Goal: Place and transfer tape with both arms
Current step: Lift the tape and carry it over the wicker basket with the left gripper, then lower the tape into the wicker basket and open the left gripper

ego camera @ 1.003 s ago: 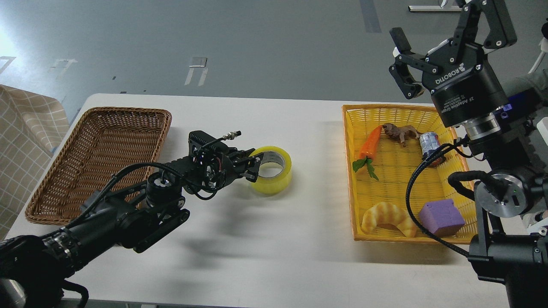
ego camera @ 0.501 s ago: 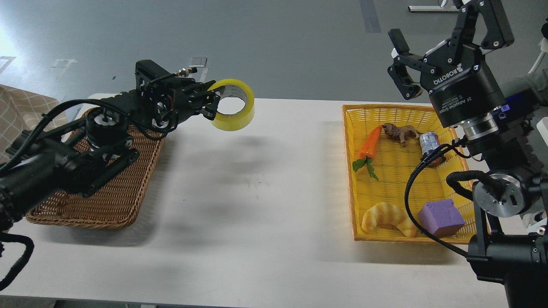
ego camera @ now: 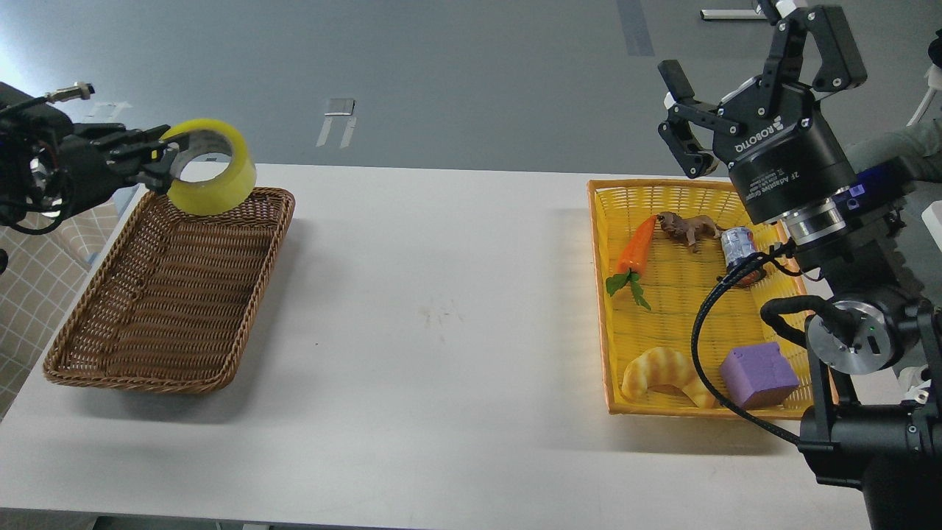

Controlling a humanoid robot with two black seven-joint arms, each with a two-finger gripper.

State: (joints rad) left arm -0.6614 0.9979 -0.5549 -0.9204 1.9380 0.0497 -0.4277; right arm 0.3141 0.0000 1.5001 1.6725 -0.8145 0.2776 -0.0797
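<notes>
The yellow tape roll (ego camera: 215, 175) hangs in the air over the far end of the brown wicker basket (ego camera: 147, 309). My left gripper (ego camera: 158, 158) is shut on the roll's left wall, one finger inside the core, and holds it tilted. My left arm comes in at the far left edge. My right gripper (ego camera: 743, 51) is open and empty, raised high above the far end of the yellow basket (ego camera: 611, 309) on the right.
The yellow basket holds a toy carrot (ego camera: 636, 246), a brown animal figure (ego camera: 688, 228), a small can (ego camera: 736, 246), a striped croissant toy (ego camera: 666, 375) and a purple block (ego camera: 758, 374). A checked cloth (ego camera: 22, 294) lies left of the table.
My left gripper lifted the tape off the table's middle and carried it up and left, over the brown basket. The right gripper shifted slightly down.
</notes>
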